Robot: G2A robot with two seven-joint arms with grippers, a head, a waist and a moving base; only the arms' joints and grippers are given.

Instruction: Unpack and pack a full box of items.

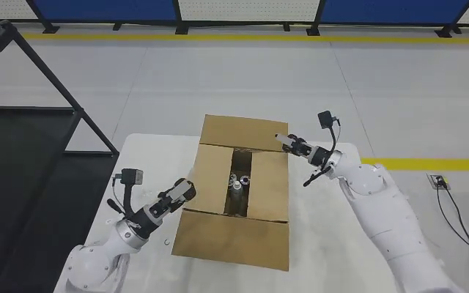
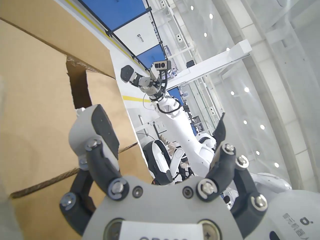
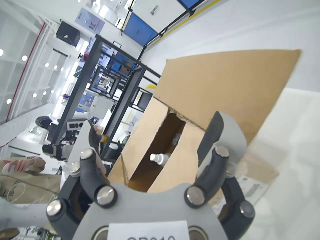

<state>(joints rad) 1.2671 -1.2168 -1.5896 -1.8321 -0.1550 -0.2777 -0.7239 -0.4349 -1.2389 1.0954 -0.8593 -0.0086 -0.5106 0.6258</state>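
Box (image 1: 233, 234): middle of your table (image 1: 146, 157), flaps parted — bottles (image 1: 238, 183) inside.
Left gripper (image 1: 183, 192): at its 9 o'clock — fingers wide, empty.
Right gripper (image 1: 284, 140): 2 o'clock, fingers wide, empty.

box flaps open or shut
Partly open: the box has two flaps spread outward, while the other two leave a gap showing bottles inside.

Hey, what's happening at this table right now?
A two-armed robot is at a cardboard box on a white table. The box's flaps are partly open, with bottles visible through the gap. The left gripper sits open beside one side flap and the right gripper open near the far corner. Neither holds anything.
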